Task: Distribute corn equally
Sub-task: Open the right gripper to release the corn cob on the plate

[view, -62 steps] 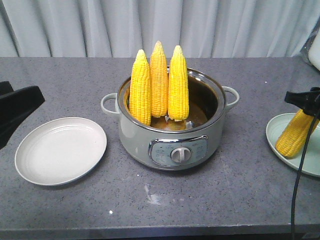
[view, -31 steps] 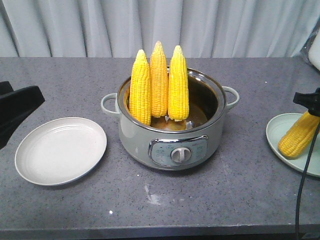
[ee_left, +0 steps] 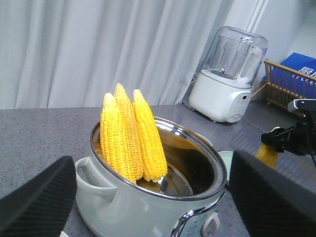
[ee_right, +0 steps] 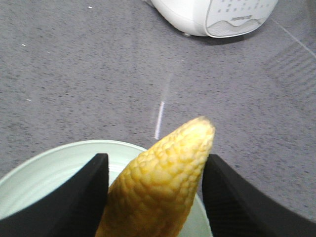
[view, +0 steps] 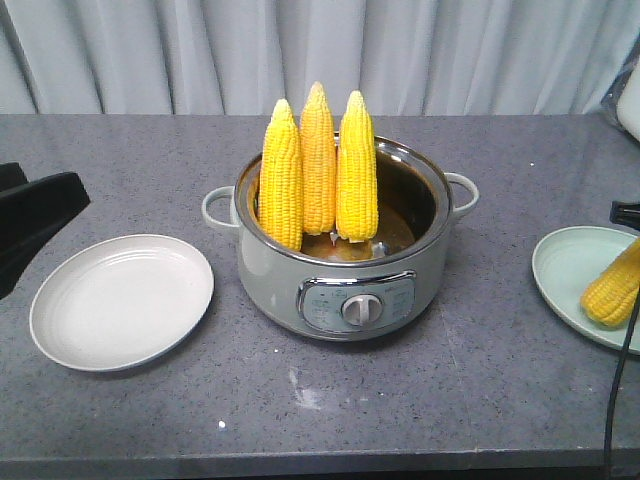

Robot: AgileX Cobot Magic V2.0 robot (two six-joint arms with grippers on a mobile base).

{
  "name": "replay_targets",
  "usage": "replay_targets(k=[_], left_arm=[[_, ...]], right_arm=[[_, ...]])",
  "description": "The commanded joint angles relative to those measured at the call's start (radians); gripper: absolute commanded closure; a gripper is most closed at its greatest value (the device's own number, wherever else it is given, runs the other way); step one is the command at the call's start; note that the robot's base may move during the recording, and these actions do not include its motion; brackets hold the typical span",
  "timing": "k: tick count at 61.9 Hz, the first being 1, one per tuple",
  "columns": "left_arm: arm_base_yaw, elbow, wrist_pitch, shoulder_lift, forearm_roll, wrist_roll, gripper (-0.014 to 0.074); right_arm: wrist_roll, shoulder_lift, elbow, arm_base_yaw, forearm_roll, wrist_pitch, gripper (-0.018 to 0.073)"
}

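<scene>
Setting: grey speckled tabletop [view: 480, 400] with a pale curtain [view: 400, 50] hanging behind it
Pot: round cooker pot [view: 270, 270] in the middle of the tabletop, open at the top, knob facing front
Corn in the pot: three cobs [view: 318, 160] standing upright side by side against the left inner wall, tips well above the rim
Right plate: pale green plate [view: 565, 265] at the right edge, with a fourth cob [view: 612, 290] tilted over it, lower end down at the plate; I cannot tell whether it touches
Right fingers: right fingers [ee_right: 84, 197] opening on both sides of the fourth cob, letting it go
Left plate: white plate [view: 120, 300] left of the pot, no corn on it
Left fingers: left fingers [ee_left: 34, 197] spread wide with nothing between them, pointed toward the pot from its left
Done so far: one of the four cobs is at a plate and is just being let go
Left to do: an even split would seem to mean two cobs per plate, so one more for the green plate and two for the white one
</scene>
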Motion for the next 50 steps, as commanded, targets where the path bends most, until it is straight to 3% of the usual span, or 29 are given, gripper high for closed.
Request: replay_targets(k=[1, 25, 50], left_arm=[[-0.004, -0.033, -0.011, -0.003, -0.051, -0.010, 0.0007], [-0.004, -0.033, -0.034, -0.003, -0.051, -0.010, 0.0007], [-0.004, -0.033, -0.033, -0.003, -0.051, -0.010, 0.0007]], right_arm=[[-0.045, -0.033, -0.026, -0.008, 0.016, -0.008, 0.0149], [-0.090, -0.025, -0.032, -0.008, 0.020, 0.095, 0.0149], [-0.090, -0.022, -0.032, -0.007, 0.020, 0.096, 0.0149]])
